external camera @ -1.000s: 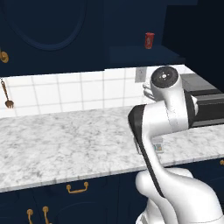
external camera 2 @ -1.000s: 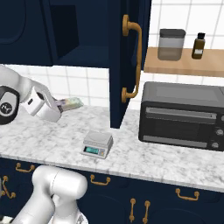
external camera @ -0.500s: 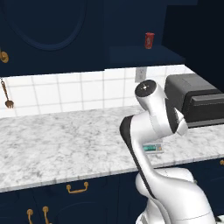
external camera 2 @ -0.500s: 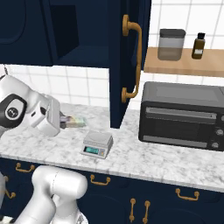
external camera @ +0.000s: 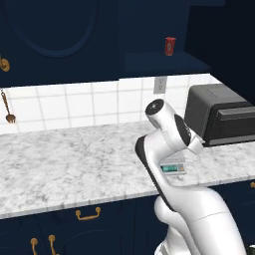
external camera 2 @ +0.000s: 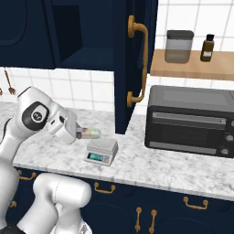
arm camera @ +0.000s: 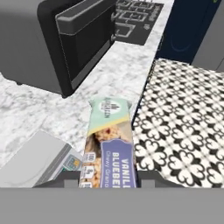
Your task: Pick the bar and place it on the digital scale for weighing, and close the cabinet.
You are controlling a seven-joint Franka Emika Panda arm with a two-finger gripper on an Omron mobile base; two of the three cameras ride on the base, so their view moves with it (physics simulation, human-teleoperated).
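Marble counter (external camera 2: pixel 151 162) scene: claw (external camera 2: pixel 82 133) grips the pale wrapped bar (external camera 2: pixel 90 133), poised just beside the light-grey digital scale (external camera 2: pixel 101 151) below, ready for weighing.

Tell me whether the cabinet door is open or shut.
Open. The cabinet door stands swung out edge-on toward the camera, brass handle facing sideways, beside the dark toaster oven.

I see flat, even, rendered light with no visible lamp. The marble counter (external camera: pixel 74 159) and white tiles (external camera: pixel 74 104) look bright; the navy cabinet (external camera 2: pixel 82 32) interior falls nearly black. Shadows are soft. All pictures look slightly soft, without glare.
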